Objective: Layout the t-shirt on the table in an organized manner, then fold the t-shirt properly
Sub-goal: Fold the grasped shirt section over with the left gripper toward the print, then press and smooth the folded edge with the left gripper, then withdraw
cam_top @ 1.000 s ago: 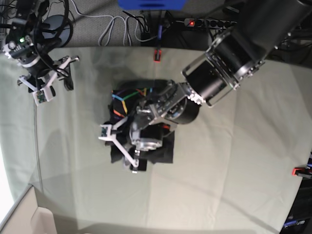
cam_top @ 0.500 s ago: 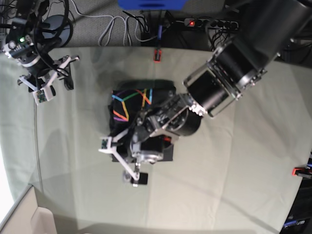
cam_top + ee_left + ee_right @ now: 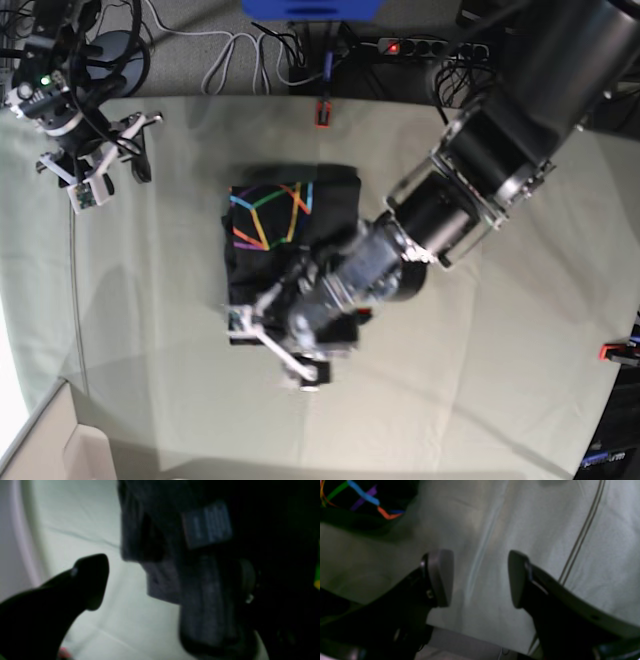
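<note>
The left gripper (image 3: 272, 345), which a second before had been spread over the middle of the folded t-shirt (image 3: 285, 235), had drawn back toward the near edge of the garment, and the big dark arm behind it had swung away with it. That retreat uncovered the rainbow line logo (image 3: 270, 215), earlier half hidden beneath the wrist. The shirt itself lay where it had lain, a compact dark rectangle near the middle of the table (image 3: 500, 350), its logo facing up.

The left gripper's jaws stood wide apart and held nothing. In the base view one finger sat over the dark shirt and the other just past its near edge, over bare cloth. From the left wrist camera, one black fingertip (image 3: 91, 580) hung over the pale table cover, with the shirt's layered edge (image 3: 175, 562) just beside it; whether it touched the fabric could not be told through the blur.

The right gripper (image 3: 105, 165) had not moved from the far left corner of the table, well apart from the shirt. Its pads (image 3: 441, 576) were parted over the creased cover, gripping nothing, the logo (image 3: 362, 497) showing only at the corner of its view.
</note>
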You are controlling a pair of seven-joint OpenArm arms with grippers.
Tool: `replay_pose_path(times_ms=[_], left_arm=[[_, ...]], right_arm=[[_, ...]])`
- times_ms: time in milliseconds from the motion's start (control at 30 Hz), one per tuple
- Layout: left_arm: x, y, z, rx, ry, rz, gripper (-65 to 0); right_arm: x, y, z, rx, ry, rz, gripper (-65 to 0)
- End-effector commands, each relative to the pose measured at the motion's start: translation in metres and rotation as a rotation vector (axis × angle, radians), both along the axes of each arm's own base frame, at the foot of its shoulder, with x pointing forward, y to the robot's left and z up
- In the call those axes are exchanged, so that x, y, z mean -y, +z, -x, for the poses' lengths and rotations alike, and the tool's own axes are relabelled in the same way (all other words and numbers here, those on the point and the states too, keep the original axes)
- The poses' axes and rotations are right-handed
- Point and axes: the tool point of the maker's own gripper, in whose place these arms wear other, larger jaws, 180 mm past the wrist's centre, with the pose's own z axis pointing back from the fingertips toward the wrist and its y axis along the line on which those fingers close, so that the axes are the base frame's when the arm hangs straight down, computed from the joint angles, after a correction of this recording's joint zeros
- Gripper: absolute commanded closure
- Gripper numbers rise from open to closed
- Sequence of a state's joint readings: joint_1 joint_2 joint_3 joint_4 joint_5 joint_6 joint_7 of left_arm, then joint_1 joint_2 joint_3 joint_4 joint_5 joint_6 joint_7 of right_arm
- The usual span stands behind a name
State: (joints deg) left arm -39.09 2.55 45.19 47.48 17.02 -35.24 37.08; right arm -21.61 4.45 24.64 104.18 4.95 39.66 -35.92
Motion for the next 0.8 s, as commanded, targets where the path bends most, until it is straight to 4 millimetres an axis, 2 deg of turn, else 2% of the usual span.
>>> replay_pose_path(times_ms=[0, 233, 333, 533, 667, 767], left_arm=[[0.006, 0.026, -0.022, 0.042, 0.019, 0.047, -65.0], [0.010, 0.033, -0.026, -0.003, 0.053, 0.121, -65.0], [0.021, 0.038, -0.025, 0.003, 0.038, 0.135, -65.0], [0.045, 0.077, -0.025, 0.093, -0.019, 0.170, -65.0], [0.010, 0.095, -0.032, 0.166, 0.026, 0.077, -65.0], [-0.026, 0.085, -0.024, 0.172, 0.076, -0.013, -65.0]], right_arm=[[0.000, 0.011, -0.007, 0.044, 0.010, -0.004, -34.7], [0.000, 0.010, -0.007, 0.044, 0.010, -0.005, -34.7], [0.000, 0.010, -0.007, 0.044, 0.010, -0.005, -34.7], [0.001, 0.011, -0.006, 0.045, 0.007, -0.004, -34.7], [0.001, 0.011, -0.006, 0.045, 0.005, -0.004, -34.7], [0.001, 0.011, -0.006, 0.046, 0.005, -0.006, -34.7]])
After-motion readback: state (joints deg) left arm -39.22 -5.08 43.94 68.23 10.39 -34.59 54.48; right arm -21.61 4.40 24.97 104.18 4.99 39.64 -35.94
